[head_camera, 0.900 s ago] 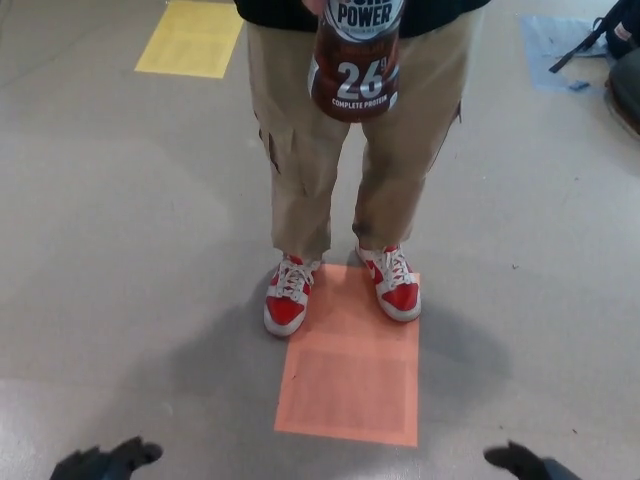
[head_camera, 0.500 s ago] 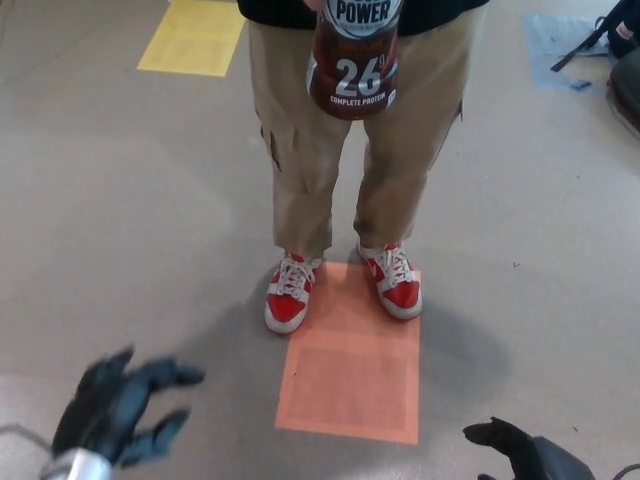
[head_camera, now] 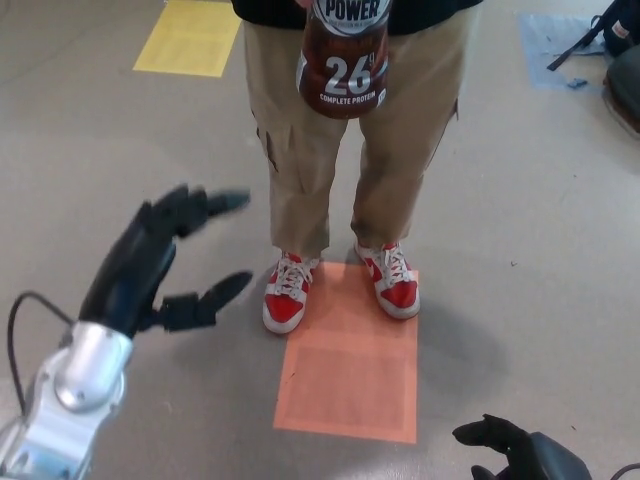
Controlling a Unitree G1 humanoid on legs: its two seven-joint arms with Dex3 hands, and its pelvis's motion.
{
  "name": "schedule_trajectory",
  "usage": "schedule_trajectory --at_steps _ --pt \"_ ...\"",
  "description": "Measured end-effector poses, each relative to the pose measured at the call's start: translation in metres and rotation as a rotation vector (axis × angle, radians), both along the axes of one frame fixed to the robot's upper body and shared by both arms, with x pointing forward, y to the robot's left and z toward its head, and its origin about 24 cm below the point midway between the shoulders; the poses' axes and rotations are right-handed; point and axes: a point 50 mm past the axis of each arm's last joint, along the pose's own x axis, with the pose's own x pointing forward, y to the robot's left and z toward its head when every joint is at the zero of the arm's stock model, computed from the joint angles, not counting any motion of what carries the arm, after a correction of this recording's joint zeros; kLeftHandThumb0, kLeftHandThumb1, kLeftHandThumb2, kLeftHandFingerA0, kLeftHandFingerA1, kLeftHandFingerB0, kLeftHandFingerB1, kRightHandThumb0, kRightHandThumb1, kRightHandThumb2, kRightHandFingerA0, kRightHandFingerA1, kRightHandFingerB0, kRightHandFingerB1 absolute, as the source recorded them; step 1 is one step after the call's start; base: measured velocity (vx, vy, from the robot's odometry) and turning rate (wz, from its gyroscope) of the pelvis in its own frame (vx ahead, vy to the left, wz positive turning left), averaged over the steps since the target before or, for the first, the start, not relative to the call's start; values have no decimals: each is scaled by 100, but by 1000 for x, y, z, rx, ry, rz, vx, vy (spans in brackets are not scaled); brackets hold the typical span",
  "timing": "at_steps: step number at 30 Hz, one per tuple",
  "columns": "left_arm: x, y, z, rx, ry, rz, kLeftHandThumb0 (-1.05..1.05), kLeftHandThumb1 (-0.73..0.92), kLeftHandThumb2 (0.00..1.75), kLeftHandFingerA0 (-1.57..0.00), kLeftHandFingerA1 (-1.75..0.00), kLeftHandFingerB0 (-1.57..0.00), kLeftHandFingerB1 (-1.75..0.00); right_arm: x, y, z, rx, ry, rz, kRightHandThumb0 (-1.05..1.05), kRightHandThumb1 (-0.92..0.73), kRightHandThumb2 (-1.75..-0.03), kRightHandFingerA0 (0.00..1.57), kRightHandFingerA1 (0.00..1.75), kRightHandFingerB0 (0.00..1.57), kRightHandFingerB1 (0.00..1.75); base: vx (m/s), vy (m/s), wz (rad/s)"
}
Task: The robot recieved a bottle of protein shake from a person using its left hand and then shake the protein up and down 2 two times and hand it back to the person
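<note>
Brown shake bottle (head_camera: pixel 343 62) hangs in front of person's legs (head_camera: pixel 350 150), above orange floor mat (head_camera: pixel 350 365). Left hand (head_camera: pixel 160 262) well left of mat, fingers spread, empty. Right hand (head_camera: pixel 500 442) low, state unclear. Bottle probably rigid, liquid-heavy, slick label; grip mid-body.

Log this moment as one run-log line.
phase: reaching for handover | left robot hand: raised, open, empty | right robot hand: low at frame edge | bottle: held by person, not yet touched
</note>
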Motion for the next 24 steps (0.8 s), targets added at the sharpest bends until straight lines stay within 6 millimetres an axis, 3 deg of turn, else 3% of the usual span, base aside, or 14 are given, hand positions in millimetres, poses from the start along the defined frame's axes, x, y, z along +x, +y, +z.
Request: schedule_trajectory --at_steps 1,2,3,4,5,6,24 --pt "2 -1 6 -14 -6 -6 -71 45 78 -13 -41 -4 -18 0 1 0 2 -1 1 -27 -77 -64 94 57 64 48 0 0 0" --pt "3 -1 10 -23 -10 -11 -71 45 78 -13 -41 -4 -18 0 1 0 4 -2 1 -27 -77 -64 94 57 64 48 0 0 0" --pt "5 -3 16 -38 -16 -18 -69 44 83 -3 -38 -2 -16 0 1 0 6 -3 1 -26 -77 -64 93 57 65 48 0 0 0" --pt "6 -4 22 -50 -23 -25 -74 56 59 -3 -27 0 -17 0 1 0 7 -4 2 -25 -76 -65 93 57 65 48 0 0 0" --pt "8 -5 26 -58 -29 -31 -74 56 59 -3 -27 0 -17 0 2 0 8 -5 3 -25 -76 -65 93 57 65 48 0 0 0" --pt "9 -6 31 -68 -33 -36 -76 47 84 -1 -21 0 -5 0 2 0 10 -6 3 -26 -76 -65 92 57 65 48 0 0 0" --pt "36 -21 105 -216 -30 -139 -88 57 91 0 -11 0 -3 0 3 1 21 -20 7 -26 -77 -68 95 56 66 51 0 0 0"
